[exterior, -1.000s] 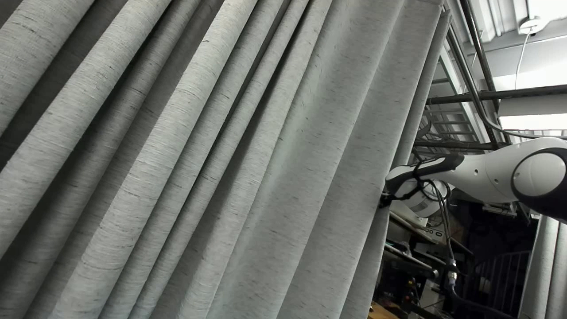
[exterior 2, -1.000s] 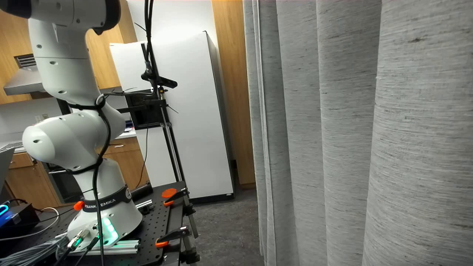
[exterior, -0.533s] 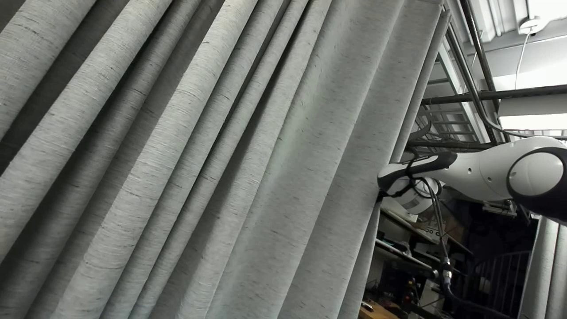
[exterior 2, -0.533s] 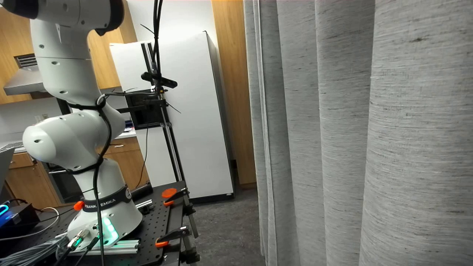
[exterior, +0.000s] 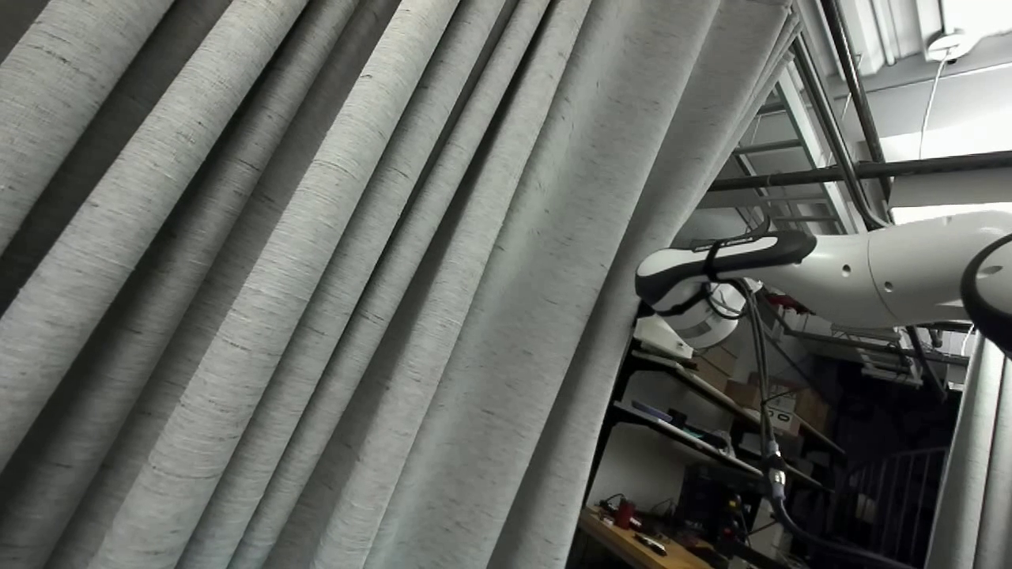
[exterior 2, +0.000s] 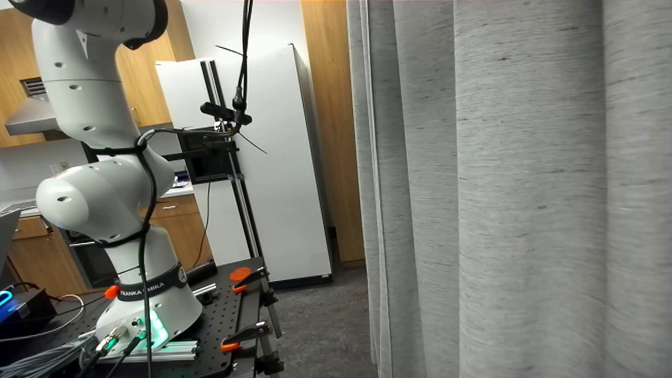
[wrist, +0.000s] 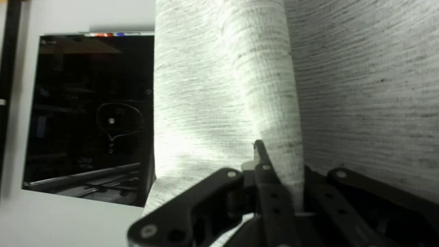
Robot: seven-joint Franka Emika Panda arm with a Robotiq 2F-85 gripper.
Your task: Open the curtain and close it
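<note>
The large light grey pleated curtain (exterior: 474, 276) fills most of an exterior view and the right side of an exterior view (exterior 2: 525, 184). Its free edge slants down beside the arm (exterior: 838, 273). In the wrist view the curtain (wrist: 202, 85) hangs in front of the fingers. My gripper (wrist: 283, 159) is shut on a curtain fold, which runs between the two fingers; the far finger's tip is hidden behind the cloth. In an exterior view the gripper (exterior: 642, 310) is a small dark part at the curtain edge, mostly hidden. In the remaining exterior view the gripper is out of frame.
Shelves (exterior: 696, 442) and a wooden desk (exterior: 632, 545) show past the curtain edge. Metal pipes (exterior: 854, 170) run above. A black glossy panel (wrist: 89, 113) is on the wall. A fridge (exterior 2: 268, 168), camera stand (exterior 2: 231, 136) and clamped robot table (exterior 2: 220, 315) stand left of the curtain.
The arm and gripper have moved left and slightly up in an exterior view, drawing the curtain's edge left. More shelf and desk show. In an exterior view the curtain's near folds have shifted left.
</note>
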